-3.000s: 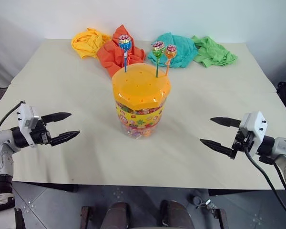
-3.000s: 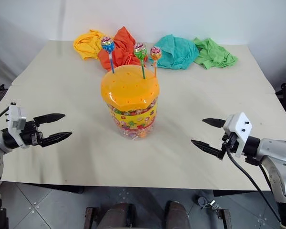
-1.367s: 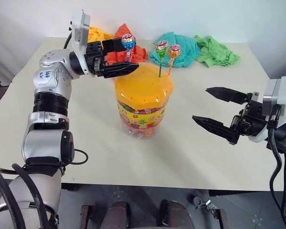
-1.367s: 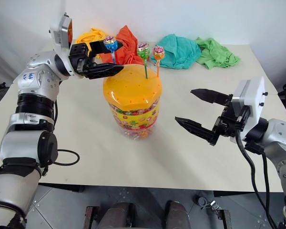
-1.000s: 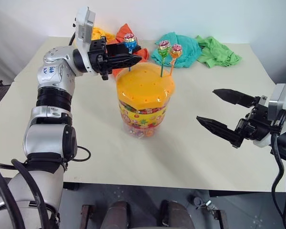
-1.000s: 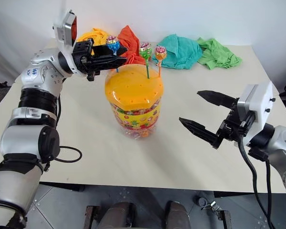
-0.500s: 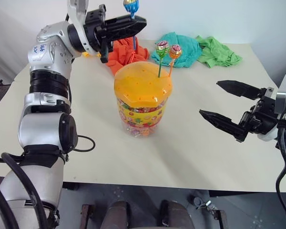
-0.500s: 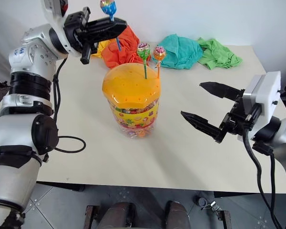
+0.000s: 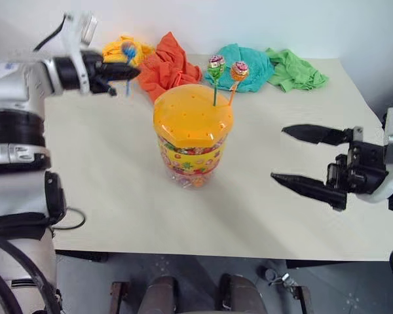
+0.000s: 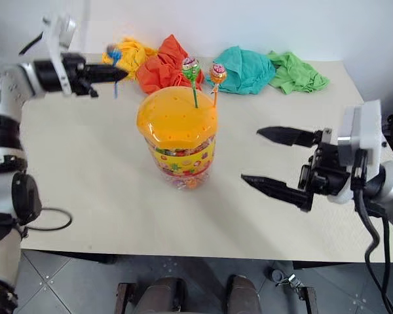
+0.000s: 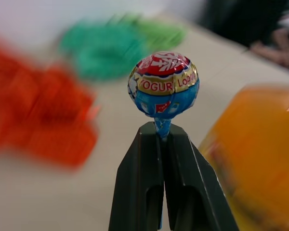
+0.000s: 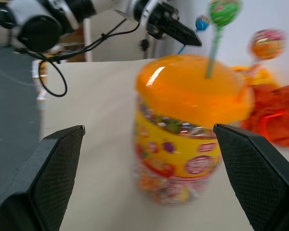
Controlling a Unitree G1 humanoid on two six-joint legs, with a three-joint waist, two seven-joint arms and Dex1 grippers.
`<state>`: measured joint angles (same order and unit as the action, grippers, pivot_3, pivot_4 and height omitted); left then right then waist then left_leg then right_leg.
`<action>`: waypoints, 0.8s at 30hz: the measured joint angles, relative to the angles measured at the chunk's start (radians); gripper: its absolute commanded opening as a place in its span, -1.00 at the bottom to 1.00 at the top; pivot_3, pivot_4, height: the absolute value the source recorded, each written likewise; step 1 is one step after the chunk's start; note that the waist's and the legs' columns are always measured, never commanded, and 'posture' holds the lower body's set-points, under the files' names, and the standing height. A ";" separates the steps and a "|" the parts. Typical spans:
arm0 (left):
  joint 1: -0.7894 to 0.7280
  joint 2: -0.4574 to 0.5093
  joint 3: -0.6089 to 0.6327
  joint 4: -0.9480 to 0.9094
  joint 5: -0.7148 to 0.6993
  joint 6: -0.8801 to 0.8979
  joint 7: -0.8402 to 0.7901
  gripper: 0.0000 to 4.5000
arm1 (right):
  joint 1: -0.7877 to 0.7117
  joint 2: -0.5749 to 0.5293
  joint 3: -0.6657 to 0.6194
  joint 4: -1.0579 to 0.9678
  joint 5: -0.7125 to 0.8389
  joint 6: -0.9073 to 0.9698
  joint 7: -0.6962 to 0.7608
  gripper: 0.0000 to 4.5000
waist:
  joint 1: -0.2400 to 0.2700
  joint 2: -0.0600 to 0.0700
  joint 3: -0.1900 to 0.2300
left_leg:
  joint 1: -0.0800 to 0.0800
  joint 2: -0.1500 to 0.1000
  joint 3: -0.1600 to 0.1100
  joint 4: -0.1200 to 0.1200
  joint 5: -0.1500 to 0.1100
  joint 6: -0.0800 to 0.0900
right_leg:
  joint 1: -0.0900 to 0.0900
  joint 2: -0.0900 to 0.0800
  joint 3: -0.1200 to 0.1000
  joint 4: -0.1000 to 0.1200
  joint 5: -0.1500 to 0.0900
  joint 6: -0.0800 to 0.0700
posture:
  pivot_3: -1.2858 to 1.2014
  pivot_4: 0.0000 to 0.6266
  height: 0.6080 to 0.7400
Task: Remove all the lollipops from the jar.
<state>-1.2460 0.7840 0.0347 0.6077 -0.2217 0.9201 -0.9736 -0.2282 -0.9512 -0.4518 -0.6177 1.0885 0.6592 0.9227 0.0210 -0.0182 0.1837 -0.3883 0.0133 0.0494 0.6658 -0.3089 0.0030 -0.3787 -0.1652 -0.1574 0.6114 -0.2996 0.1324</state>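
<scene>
The jar, a clear tub with a candy label and an orange holed lid, stands mid-table. A green lollipop and an orange lollipop stand upright in holes at the lid's far side. My left gripper hangs in the air to the jar's far left, shut on the stick of the blue lollipop. In the left wrist view, the blue lollipop's head sits just above the closed fingertips. My right gripper is open to the right of the jar, level with it and apart from it.
Crumpled cloths lie along the table's far edge: yellow, orange-red, teal and green. The beige table has bare room on both sides of the jar and in front of it.
My left gripper closed on the blue lollipop's stick, lifted it out of the lid, then swung left and down away from the jar. The right gripper stayed open but moved a little.
</scene>
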 measured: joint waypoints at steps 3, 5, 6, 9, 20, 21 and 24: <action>0.177 0.102 -0.017 -0.154 0.008 0.133 0.031 -0.98 | -0.003 0.009 0.045 0.007 -0.005 -0.004 0.028 1.00 | 0.000 0.000 0.000 | 0.000 0.000 0.000 0.000 0.000 0.000 | 0.000 0.000 0.001 0.000 0.000 0.000 | 0.03 -0.52 1.00; 0.283 0.131 -0.029 -0.224 0.008 0.197 0.045 -0.98 | -0.010 0.025 0.072 0.030 -0.012 -0.008 0.037 1.00 | 0.001 0.000 0.000 | 0.000 0.000 0.000 0.000 0.000 0.000 | 0.000 0.000 0.001 0.000 0.000 0.000 | 0.03 -0.52 1.00; 0.320 0.141 -0.037 -0.249 0.008 0.224 0.050 -0.98 | -0.012 0.028 0.084 0.038 -0.017 -0.009 0.040 1.00 | 0.003 -0.001 0.000 | 0.000 0.000 0.000 0.000 0.000 0.000 | 0.000 0.000 0.001 0.000 0.000 0.000 | 0.03 -0.52 1.00; 0.451 0.179 -0.043 -0.335 -0.008 0.312 0.066 -0.98 | -0.014 0.057 0.124 0.047 -0.033 -0.026 0.065 1.00 | 0.006 -0.004 0.002 | 0.000 0.000 0.000 0.001 0.000 0.000 | 0.000 0.000 0.001 0.000 0.000 0.000 | 0.03 -0.52 1.00; 0.551 0.219 -0.075 -0.399 -0.060 0.500 0.102 -0.42 | -0.014 0.078 0.186 0.116 -0.147 -0.089 0.140 1.00 | 0.004 -0.004 0.002 | 0.001 0.000 0.001 0.000 -0.001 -0.001 | 0.000 0.000 0.001 0.001 0.000 0.000 | 0.03 -0.52 1.00; 0.545 0.219 -0.075 -0.396 -0.064 0.508 0.105 -0.31 | -0.020 0.078 0.186 0.118 -0.148 -0.091 0.142 1.00 | 0.004 -0.004 0.002 | 0.001 0.000 0.001 0.000 -0.001 -0.001 | 0.000 0.000 0.001 0.001 0.000 0.000 | 0.03 -0.52 1.00; 0.531 0.219 -0.083 -0.396 -0.069 0.516 0.111 0.05 | -0.024 0.078 0.186 0.130 -0.160 -0.092 0.145 1.00 | 0.004 -0.004 0.002 | 0.002 0.000 0.001 0.000 -0.001 -0.001 | 0.000 0.000 0.001 0.002 0.000 0.000 | 0.03 -0.52 1.00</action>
<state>-0.7155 1.0026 -0.0480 0.2118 -0.2909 1.4360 -0.8627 -0.2524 -0.8737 -0.2656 -0.4873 0.9285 0.5672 1.0672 0.0251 -0.0218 0.1858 -0.3867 0.0137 0.0503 0.6660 -0.3096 0.0019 -0.3787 -0.1653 -0.1559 0.6131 -0.2996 0.1323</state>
